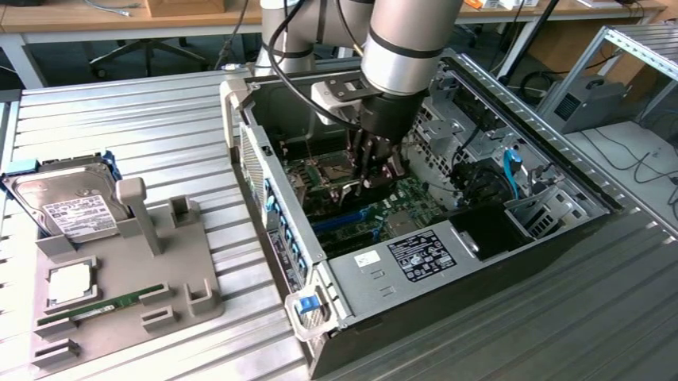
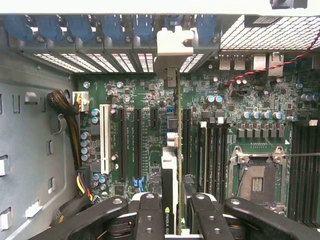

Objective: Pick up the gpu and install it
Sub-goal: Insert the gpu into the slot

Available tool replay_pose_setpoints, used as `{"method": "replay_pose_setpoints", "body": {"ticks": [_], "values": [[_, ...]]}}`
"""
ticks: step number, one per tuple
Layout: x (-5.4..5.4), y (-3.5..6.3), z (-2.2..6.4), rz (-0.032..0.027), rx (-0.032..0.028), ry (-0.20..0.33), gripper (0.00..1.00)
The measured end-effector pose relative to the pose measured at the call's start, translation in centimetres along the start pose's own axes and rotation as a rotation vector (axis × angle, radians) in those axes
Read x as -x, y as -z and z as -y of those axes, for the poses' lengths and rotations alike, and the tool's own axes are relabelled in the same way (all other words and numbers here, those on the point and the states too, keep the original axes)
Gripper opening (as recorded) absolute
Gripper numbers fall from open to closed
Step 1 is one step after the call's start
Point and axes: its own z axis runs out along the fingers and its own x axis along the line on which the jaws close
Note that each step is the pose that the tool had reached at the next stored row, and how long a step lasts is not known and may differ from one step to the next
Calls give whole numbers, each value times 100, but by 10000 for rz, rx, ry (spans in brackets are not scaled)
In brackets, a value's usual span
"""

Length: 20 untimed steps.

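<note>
inside the open computer case, the gripper is clamped on the gpu. it holds the card edge-on over the motherboard, with the bracket up against the rear wall. the install step looks to be in hand (whether the card is seated yet cannot be told). seating it likely calls for keeping the card square to the board and pressing straight and evenly.

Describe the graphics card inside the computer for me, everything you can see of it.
The gpu stands on edge over the green motherboard, seen as a thin strip with a green logo near the gripper, whose fingers clamp it from both sides. Its pale metal bracket reaches the case's rear slots.
</note>
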Motion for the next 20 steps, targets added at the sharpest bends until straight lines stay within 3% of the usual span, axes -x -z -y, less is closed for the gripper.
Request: {"method": "replay_pose_setpoints", "body": {"ticks": [20], "values": [[-12,-23,-81,0,-1,-106,27]]}}
